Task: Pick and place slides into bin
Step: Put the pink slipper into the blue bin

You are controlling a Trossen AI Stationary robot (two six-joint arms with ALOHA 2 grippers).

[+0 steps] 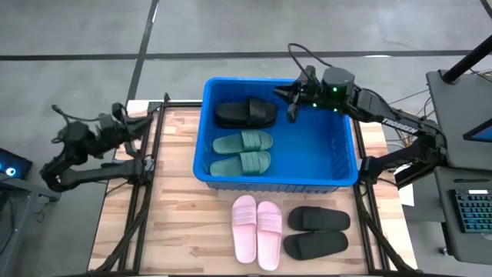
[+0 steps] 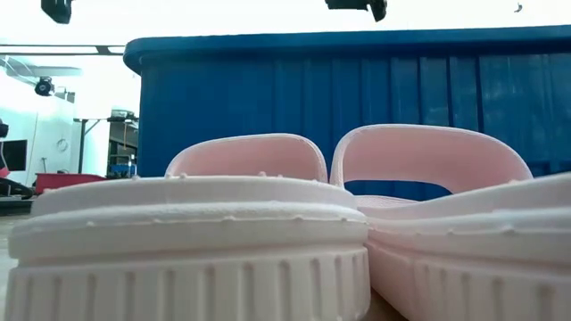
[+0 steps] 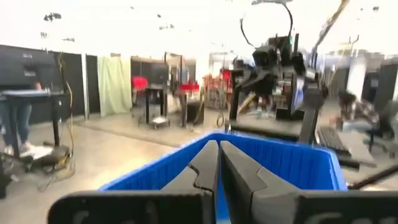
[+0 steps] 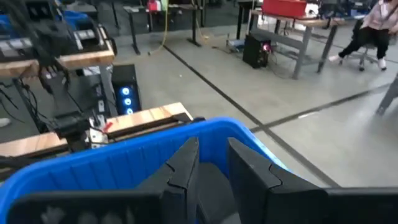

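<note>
Three slides lying inside the bright blue bin (image 1: 352,171), at the far middle of the wooden table (image 1: 184,231): one black slide (image 1: 246,113) toward the far wall, and the dark green pair (image 1: 242,152) side by side just nearer, all flat on the bin floor with straps up. Four more slides out on the table, just in front of the bin's near wall: the pink pair (image 1: 257,231) touching side by side, toes pointing to the bin, and beside it, toward the right arm's side, a black pair (image 1: 317,231) lying crosswise, one nearer the bin than the other, with a narrow gap between them. Seen from table height, the pink pair filling the foreground, ribbed sole edges and arched straps up close, with the bin's ribbed blue wall rising right behind. Right gripper (image 1: 294,108) held above the middle of the bin's far side, pointing inward toward the lone black slide, fingers (image 4: 186,168) a little apart, with nothing clearly between them. Left gripper (image 3: 219,144) pulled back beyond the table's left edge, well apart from every slide, facing the bin's rim from outside, fingers pressed together on nothing. Beyond the table, a workshop room with desks, screens and a seated person.
</note>
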